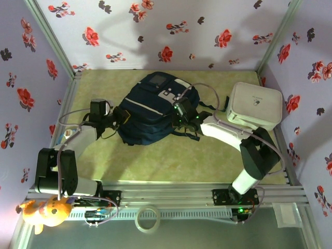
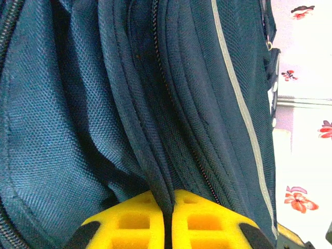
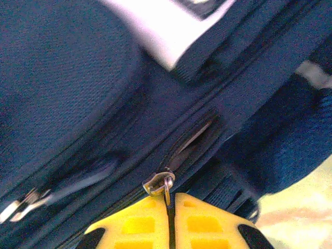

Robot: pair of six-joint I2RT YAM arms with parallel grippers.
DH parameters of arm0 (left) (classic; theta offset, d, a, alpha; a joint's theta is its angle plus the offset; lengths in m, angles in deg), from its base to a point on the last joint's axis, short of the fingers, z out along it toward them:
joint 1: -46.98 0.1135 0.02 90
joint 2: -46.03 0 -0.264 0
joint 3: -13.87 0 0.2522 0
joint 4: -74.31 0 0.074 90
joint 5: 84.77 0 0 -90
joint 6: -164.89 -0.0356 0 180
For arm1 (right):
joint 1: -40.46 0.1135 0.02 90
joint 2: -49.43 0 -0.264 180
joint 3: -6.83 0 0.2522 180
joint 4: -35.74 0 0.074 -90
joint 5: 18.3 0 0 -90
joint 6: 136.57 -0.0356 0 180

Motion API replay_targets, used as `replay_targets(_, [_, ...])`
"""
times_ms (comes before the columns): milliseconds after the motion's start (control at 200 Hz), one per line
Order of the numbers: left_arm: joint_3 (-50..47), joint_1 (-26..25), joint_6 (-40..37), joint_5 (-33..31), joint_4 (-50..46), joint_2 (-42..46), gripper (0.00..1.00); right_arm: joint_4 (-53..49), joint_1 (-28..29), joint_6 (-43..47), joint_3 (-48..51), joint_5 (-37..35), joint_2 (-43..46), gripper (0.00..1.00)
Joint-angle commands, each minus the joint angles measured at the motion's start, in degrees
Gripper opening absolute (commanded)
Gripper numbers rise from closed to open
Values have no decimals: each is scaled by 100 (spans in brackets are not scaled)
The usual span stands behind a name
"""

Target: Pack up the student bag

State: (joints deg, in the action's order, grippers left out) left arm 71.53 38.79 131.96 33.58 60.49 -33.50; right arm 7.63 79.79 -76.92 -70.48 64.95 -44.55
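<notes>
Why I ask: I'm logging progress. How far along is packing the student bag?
Done: no packing shows yet; the student bag lies on the table. In hand: the left hand is shut on a fabric fold, and the right hand is shut on a zipper pull, with only a short gap open. Left: unzipping fully and loading, perhaps the white box beside it.

I count one student bag (image 1: 150, 111), one white box (image 1: 255, 105) at far right, one green surface (image 1: 155, 161), two end effectors, the left end effector (image 1: 122, 116) and the right end effector (image 1: 182, 110), one plush toy (image 1: 47, 211) near left, one tape roll (image 1: 147, 218) at the near edge
</notes>
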Motion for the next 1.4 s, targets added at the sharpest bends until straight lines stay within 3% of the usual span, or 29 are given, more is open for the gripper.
replay_targets(0, [285,238,-495,-8,-276,61,0,-775,-445,-357,-264,-540,-210,9])
replay_targets(195, [253,238,-413,94,-111,-5,0,-1063,-619,-678,-519,-773,-372,12])
replay_targets(380, [203,237,-276,240,85,-81,0,-1076,-628,-688,-592,-446,-357,17])
replay_targets(450, [198,231,-275,249,85,-73,0,-952,-628,-630,-486,-260,-210,23])
replay_targets(610, [169,221,-176,271,193,-80,0,-127,-620,-371,45,676,342,50])
replay_targets(840, [114,200,-2,278,406,-139,0,652,-427,-192,141,1605,402,68])
replay_targets(1395, [18,136,193,337,599,-160,0,665,-99,-143,-1028,1815,-918,81])
